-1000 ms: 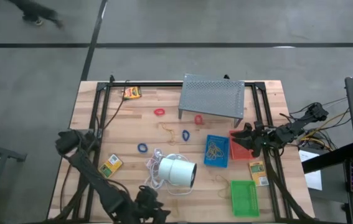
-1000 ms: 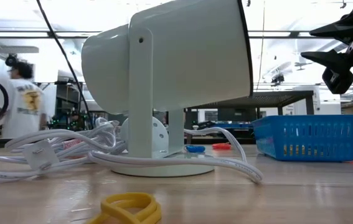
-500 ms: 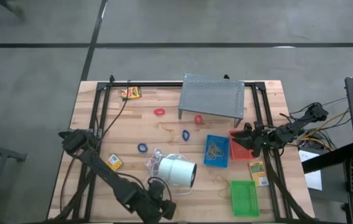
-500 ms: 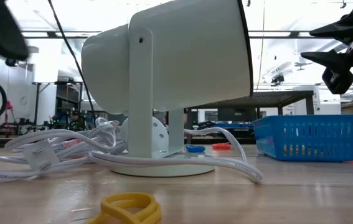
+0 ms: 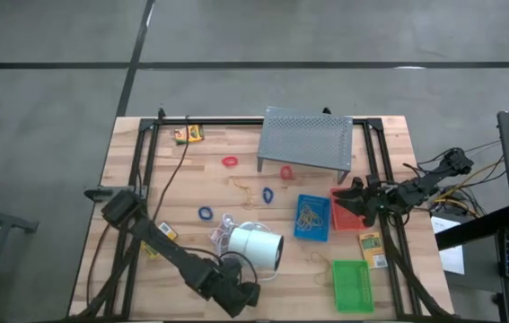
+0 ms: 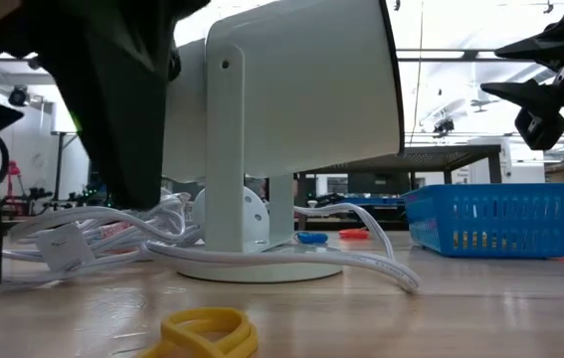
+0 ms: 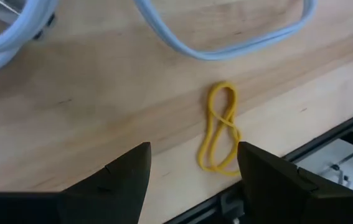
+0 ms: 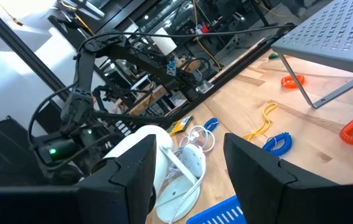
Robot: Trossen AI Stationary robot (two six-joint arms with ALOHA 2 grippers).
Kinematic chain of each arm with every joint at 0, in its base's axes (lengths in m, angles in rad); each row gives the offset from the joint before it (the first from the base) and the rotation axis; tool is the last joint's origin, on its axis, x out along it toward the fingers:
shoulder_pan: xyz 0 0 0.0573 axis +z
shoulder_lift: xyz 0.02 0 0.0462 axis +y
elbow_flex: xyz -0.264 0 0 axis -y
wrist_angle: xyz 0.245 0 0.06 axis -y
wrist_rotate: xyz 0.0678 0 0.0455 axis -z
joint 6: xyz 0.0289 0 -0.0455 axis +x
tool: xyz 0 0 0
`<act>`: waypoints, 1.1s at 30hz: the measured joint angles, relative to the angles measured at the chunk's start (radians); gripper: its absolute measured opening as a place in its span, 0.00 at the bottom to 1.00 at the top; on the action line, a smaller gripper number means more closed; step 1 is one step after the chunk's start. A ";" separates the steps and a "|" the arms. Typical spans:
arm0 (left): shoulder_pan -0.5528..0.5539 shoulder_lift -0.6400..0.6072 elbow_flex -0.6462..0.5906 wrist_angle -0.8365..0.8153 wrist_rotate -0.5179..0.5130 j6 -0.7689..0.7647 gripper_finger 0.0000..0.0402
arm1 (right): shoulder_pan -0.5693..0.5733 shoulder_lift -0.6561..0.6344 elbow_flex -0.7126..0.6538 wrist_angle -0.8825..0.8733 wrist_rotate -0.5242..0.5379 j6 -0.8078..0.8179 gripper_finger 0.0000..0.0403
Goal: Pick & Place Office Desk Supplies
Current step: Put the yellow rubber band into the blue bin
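Bare wood around rubber band (image 7: pixel 220 127); cord (image 7: pixel 226 37) near.

Bright overhead strip lights; low view backlit, near arm blurred.

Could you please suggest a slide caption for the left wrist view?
Open left gripper poised above a twisted yellow rubber band near the wooden table edge, white cord beyond.

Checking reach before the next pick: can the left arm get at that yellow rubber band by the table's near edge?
Probably yes. The left gripper hangs open just short of the yellow rubber band, with bare wood between them; the white cord lies beyond it.
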State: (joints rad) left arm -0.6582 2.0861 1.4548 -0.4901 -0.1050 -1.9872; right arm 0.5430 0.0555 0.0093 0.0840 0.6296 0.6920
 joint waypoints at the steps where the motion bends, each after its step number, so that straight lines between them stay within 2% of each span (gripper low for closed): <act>1: 0.001 0.000 0.000 0.000 0.001 -0.002 0.61 | 0.000 0.000 0.000 0.000 0.000 0.000 0.46; 7: 0.007 0.009 0.013 -0.001 0.002 -0.021 0.61 | 0.000 0.000 0.000 0.000 0.000 0.000 0.46; 15: 0.023 0.088 0.157 -0.085 0.007 0.058 0.61 | 0.000 0.000 0.000 0.000 0.000 0.000 0.46; 24: 0.047 0.188 0.297 -0.218 0.082 0.042 0.61 | 0.000 -0.001 0.000 0.000 0.000 0.000 0.46; 33: 0.069 0.208 0.322 -0.225 0.082 0.042 0.61 | 0.000 -0.001 0.000 0.000 0.000 0.000 0.46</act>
State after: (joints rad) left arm -0.5892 2.2936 1.7763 -0.7155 -0.0231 -1.9450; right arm 0.5426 0.0547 0.0093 0.0841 0.6300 0.6922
